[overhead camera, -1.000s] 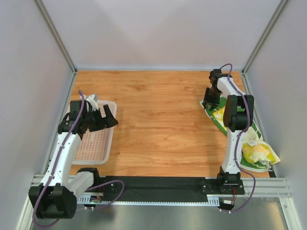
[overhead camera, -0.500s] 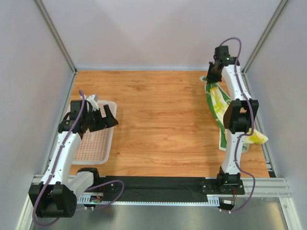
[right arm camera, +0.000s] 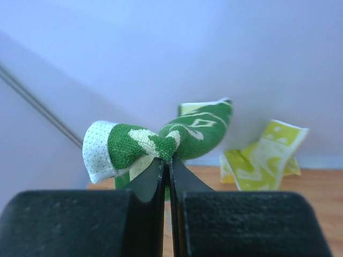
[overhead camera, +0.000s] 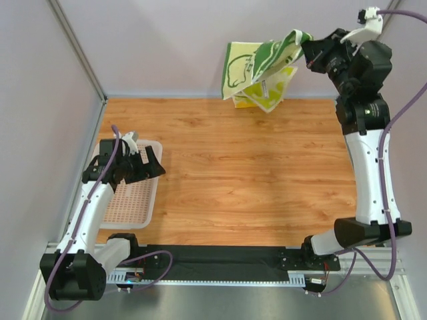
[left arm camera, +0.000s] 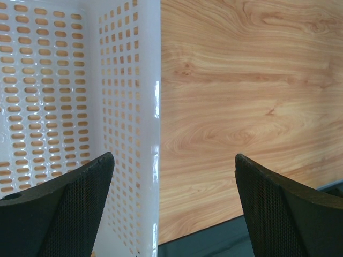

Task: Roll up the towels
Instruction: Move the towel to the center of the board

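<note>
High over the far edge of the tabletop, the right hand clamps one corner of the green towel — limp, light — with the yellow towel dangling beneath; likely best held by two corners. The left hand gapes.

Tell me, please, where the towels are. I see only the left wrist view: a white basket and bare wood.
Observer: The right gripper is shut on a corner of the green towel, lifted high at the far right of the table.
Operator: And the yellow towel?
Observer: The yellow towel shows just under the green one, apparently lifted too; what holds it I cannot tell.
Operator: Is my left gripper near them?
Observer: No. The left gripper is open over the basket at the near left, far from both.
</note>
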Controlling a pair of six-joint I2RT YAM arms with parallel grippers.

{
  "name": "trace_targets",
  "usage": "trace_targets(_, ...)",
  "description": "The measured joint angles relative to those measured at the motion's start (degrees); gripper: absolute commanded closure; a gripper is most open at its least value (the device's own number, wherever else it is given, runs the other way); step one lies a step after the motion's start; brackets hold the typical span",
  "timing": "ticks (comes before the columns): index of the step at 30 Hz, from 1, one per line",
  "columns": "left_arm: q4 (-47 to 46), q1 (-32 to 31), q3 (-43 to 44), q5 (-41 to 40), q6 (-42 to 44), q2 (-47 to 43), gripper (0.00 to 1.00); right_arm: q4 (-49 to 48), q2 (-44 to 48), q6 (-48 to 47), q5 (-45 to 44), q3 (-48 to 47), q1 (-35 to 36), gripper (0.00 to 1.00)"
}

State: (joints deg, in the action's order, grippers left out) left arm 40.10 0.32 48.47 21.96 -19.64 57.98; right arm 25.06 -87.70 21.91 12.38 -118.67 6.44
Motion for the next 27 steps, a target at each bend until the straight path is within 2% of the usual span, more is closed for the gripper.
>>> trace_targets(3, 0.0, -1.1, 0.0, 0.0, 0.0, 0.0, 0.01, -0.3, 5.9, 3.5, -8.8, 9.6, -0.7, 1.0)
trace_targets(7, 0.0, -2.3, 0.0, 0.0, 0.0, 0.0, 0.01, 6.9, 8.8, 10.5, -19.6, 21.3, -2.2, 1.0)
trace_targets(8, 0.0, -2.6, 0.0, -0.1, 0.0, 0.0, 0.0, 7.7, 9.5, 12.3, -20.3, 25.5, -3.4, 0.98)
trace_targets(9, 0.0, -2.9, 0.0, -0.1, 0.0, 0.0, 0.01, 9.4, 10.3, 14.6, -20.0, 31.3, -5.5, 0.92)
trace_targets(12, -0.1, -4.2, 0.0, -0.3, 0.0, 0.1, 0.01, 12.8, 10.9, 20.8, -17.0, 48.6, -14.4, 0.39)
trace_targets(13, -0.2, -4.9, 0.0, -0.3, 0.0, 0.3, 0.01, 13.9, 10.8, 22.1, -15.3, 54.1, -17.4, 0.13)
trace_targets(14, -0.3, -5.4, 0.0, -0.4, 0.0, 0.5, 0.0, 15.6, 10.5, 22.9, -14.4, 58.9, -20.1, 0.06)
trace_targets(17, -1.1, -9.6, 0.2, -1.7, -0.2, 3.7, 0.01, 21.8, 9.7, 22.6, -12.2, 64.6, -23.6, 0.02)
trace_targets(21, -3.1, -16.9, 2.9, -4.3, -0.9, 11.3, 0.01, 22.2, 9.7, 21.3, -8.6, 63.1, -23.2, 0.03)
trace_targets(27, -3.3, -28.0, 11.5, -7.6, -1.9, 28.4, 0.02, 22.1, 12.5, 18.7, -4.4, 61.6, -22.3, 0.05)
